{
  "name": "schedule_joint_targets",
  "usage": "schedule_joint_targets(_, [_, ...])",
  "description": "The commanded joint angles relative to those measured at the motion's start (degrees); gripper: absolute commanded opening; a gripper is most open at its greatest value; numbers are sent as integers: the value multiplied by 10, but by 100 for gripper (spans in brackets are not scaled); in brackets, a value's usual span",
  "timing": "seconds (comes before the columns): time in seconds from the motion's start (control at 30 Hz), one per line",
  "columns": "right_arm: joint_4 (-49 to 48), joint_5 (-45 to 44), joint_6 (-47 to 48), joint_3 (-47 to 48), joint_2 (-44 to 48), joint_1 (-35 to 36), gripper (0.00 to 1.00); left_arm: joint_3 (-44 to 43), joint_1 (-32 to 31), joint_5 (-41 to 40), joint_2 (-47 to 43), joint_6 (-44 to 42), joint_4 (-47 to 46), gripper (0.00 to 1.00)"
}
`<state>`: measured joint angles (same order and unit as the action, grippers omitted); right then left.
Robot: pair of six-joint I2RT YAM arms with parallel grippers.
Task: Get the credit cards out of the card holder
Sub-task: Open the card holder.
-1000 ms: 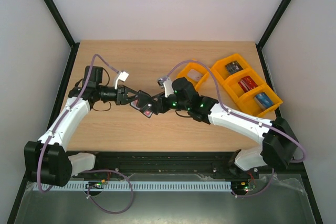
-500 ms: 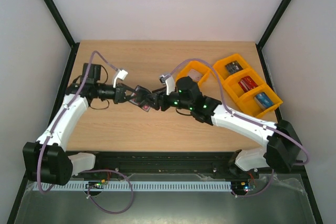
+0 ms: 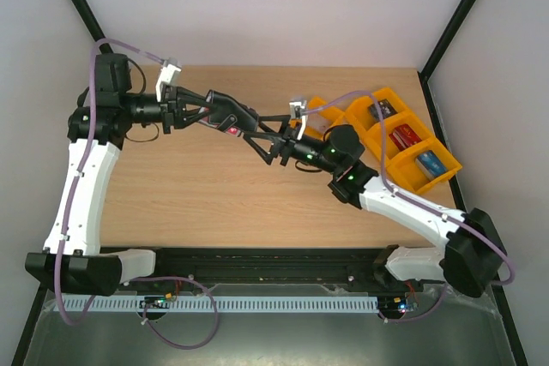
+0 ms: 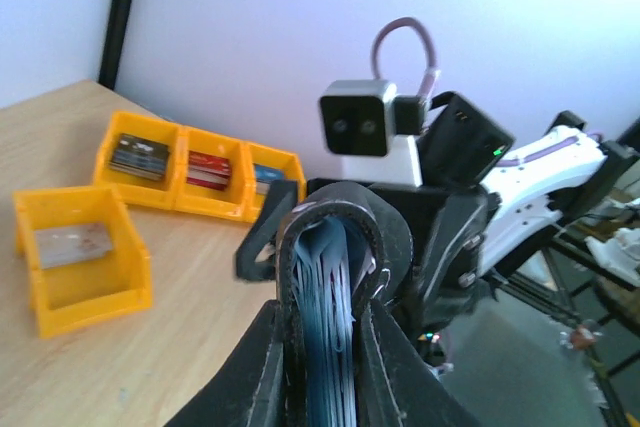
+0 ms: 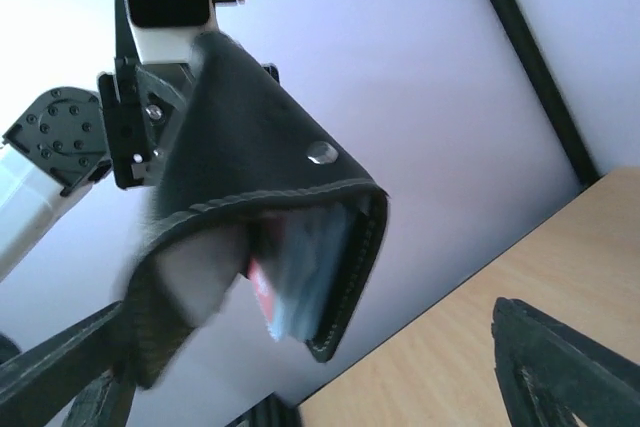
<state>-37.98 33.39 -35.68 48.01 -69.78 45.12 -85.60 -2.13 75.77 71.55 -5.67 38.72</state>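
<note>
We are finding the left gripper (image 3: 190,109) clamping the black wallet (image 3: 225,113), raised above the table just left of centre. A red card (image 3: 232,131) is showing in its open mouth. The right gripper (image 3: 262,136) is standing spread wide around the wallet's free end, grasping nothing.

A pale wooden table (image 3: 206,203) fills the centre. Plain white walls (image 3: 274,6) close it in at 9, 12 and 3 o'clock. Black frame posts (image 3: 84,16) slant at 11 and 1. Soft, even light.
</note>
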Motion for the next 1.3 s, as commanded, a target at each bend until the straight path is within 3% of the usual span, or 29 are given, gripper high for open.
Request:
schedule_joint_targets(0.0, [-102,55,-16,5,-36,10,87,-29,-13,46,-5,69,-11,2])
schedule_joint_targets(0.1, [-122,77,-26,16,-58,13,72,-30,-21,42,-8,93,-33,2])
schedule_joint_targets(0.33, [-176,74,-57,15,-85,16,48,-20,-45,31,-8,121,-57,2])
schedule_joint_targets(0.57, [-192,77,-57,8,-75,16,3,3,-47,28,-12,111,-56,2])
schedule_joint_targets(0.6, [-182,76,-48,5,-67,14,2,10,-46,29,-12,100,-46,3])
schedule_joint_targets(0.63, [-164,72,-35,3,-58,13,2,13,-45,28,-13,78,-29,10])
schedule_joint_targets(0.7, [-90,58,15,1,-31,7,2,12,-33,23,-14,-2,41,54])
schedule_joint_targets(0.73, [-34,41,53,6,-16,5,2,8,-23,13,-15,-61,85,70])
schedule_joint_targets(0.77, [43,21,104,16,0,4,2,1,-13,-7,-15,-118,134,78])
schedule_joint_targets(0.83, [203,-32,202,54,20,4,2,-10,-8,-97,-21,-221,204,84])
schedule_joint_targets(0.97, [446,-111,347,143,25,5,2,3,-8,-259,-30,-264,219,92])
schedule_joint_targets(1.1, [591,-151,438,199,12,15,2,-63,-9,-296,-22,-390,296,97])
schedule_joint_targets(1.27, [645,-214,497,222,-7,51,2,-147,-31,-335,3,-388,301,94])
